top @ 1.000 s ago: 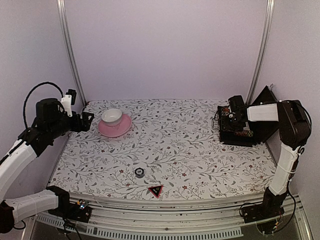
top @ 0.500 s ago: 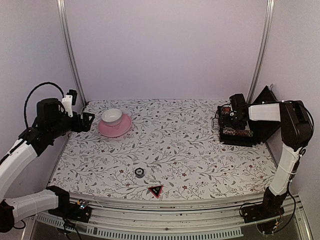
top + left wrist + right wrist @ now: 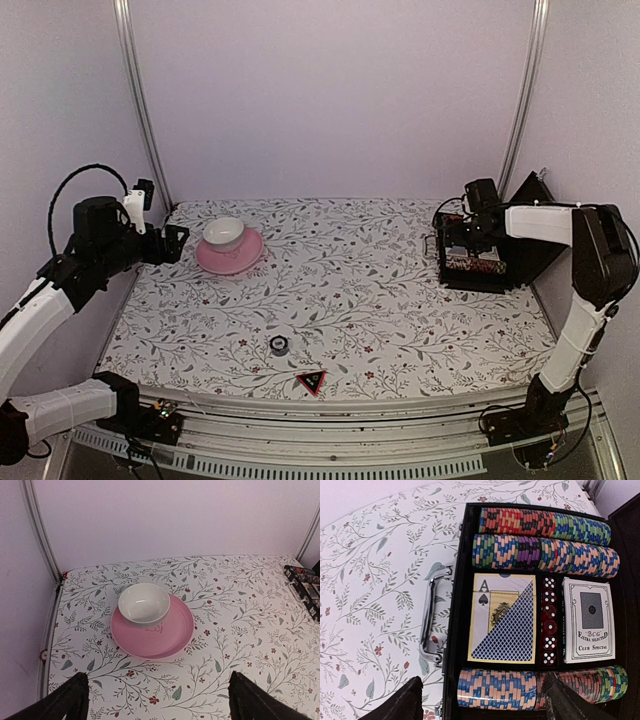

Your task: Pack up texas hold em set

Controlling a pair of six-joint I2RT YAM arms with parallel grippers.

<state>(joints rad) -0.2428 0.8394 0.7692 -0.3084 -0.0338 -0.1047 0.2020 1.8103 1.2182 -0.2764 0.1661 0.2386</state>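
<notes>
Raised slightly over the open poker case (image 3: 456, 605), right gripper (image 3: 487, 702) is held spread, empty; left gripper (image 3: 160, 702) likewise spread.

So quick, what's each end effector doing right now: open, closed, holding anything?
Left end effector: open, holding nothing.
Right end effector: open, empty, over the open poker case.

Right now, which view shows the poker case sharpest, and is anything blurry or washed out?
Right wrist: the case is sharp, card decks legible, evenly lit. Top external: the case is small and dark, contents indistinct. Left wrist: case cropped at the edge; white cup slightly bright.
</notes>
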